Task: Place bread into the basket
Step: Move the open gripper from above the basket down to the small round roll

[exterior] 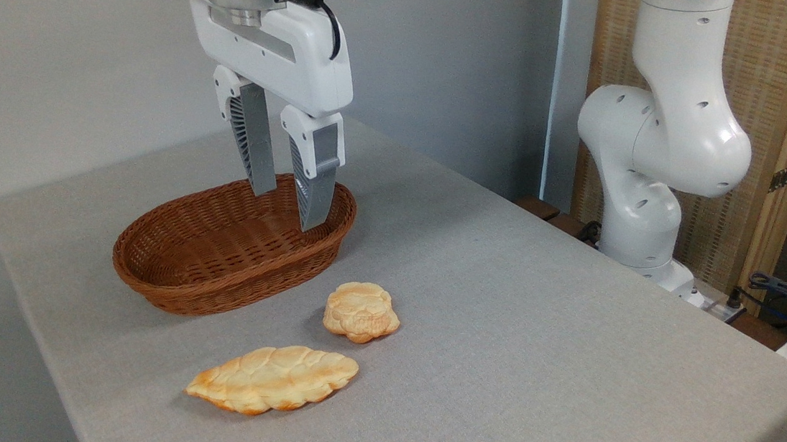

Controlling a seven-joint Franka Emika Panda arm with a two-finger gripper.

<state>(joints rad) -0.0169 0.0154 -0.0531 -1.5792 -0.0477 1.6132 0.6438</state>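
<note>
Hovering with fingers parted and holding nothing, the gripper point(288, 207) hangs over the empty basket point(164, 278), while the bread point(361, 311) lies on the table below and right of the fingertips, so a straight descent would only reach into the basket instead.

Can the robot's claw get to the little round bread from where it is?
Probably yes. The gripper hangs open above the basket, holding nothing. The little round bread lies bare on the table just beside the basket, apart from the long loaf, with nothing over it.
</note>
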